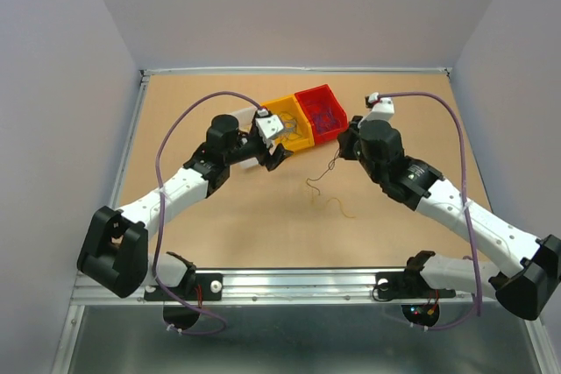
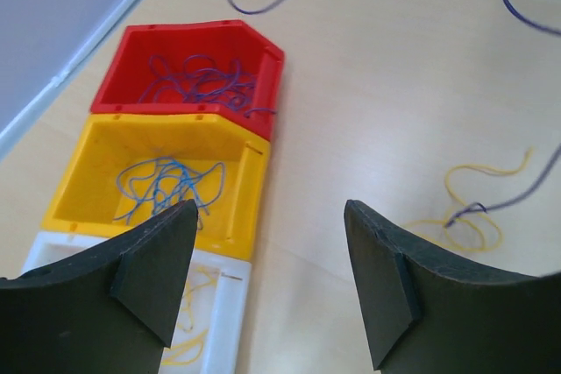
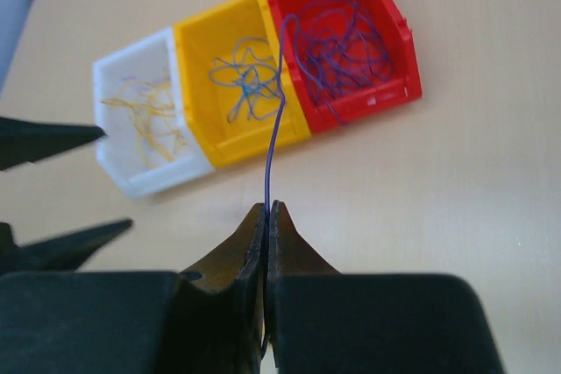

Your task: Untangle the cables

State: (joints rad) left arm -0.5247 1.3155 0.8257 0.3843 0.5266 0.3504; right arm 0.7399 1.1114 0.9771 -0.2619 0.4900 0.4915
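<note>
The red bin (image 3: 372, 98) shows dark violet-blue cables (image 3: 337, 50), the yellow bin (image 3: 263, 142) bright blue cables (image 3: 245, 85), and the white bin (image 3: 166, 177) yellow cables (image 3: 153, 116). A single violet cable (image 3: 273, 142) crosses the yellow and red. The table (image 2: 368, 85) is pale tan with faint grain, bearing a yellow cable (image 2: 478, 216) and a dark purple cable (image 2: 245, 11). The left gripper (image 2: 270, 212) and right gripper (image 3: 267, 209) are matte black, the arms (image 1: 175, 190) white and black with lilac cords (image 1: 162, 155)

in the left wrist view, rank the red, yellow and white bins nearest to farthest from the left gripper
From the left gripper:
1. white bin, partly behind one finger, bottom left.
2. yellow bin, middle of the row.
3. red bin, far end of the row.
</note>
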